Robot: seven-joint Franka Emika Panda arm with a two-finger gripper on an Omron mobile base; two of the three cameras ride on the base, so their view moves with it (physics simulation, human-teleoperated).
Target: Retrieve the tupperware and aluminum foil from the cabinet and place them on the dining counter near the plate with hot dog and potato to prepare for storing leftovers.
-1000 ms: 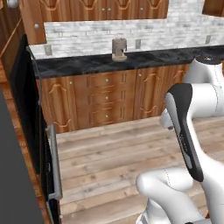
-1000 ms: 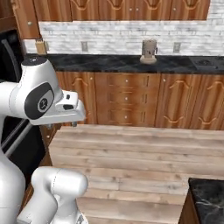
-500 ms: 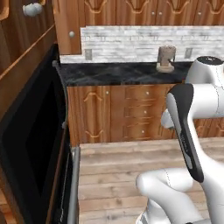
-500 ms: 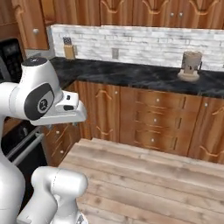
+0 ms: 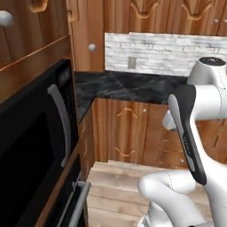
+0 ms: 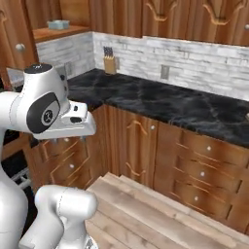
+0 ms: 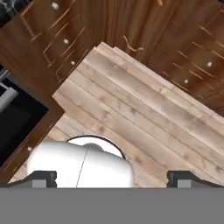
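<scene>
A black marble countertop (image 6: 160,104) with white veins ran under a white brick wall (image 6: 194,65), brown wood drawers below, plank floor (image 7: 131,113) underfoot. The pale grey-blue tupperware tub (image 6: 58,24) sat on the wooden cabinet shelf (image 6: 58,33). The jaws stood wide apart, holding nothing. No lettering was readable.

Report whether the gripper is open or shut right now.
Open. In the hand view the gripper has its two dark fingertips far apart at the bottom corners, with the robot's own white arm and some wooden floor between them and nothing held.
</scene>
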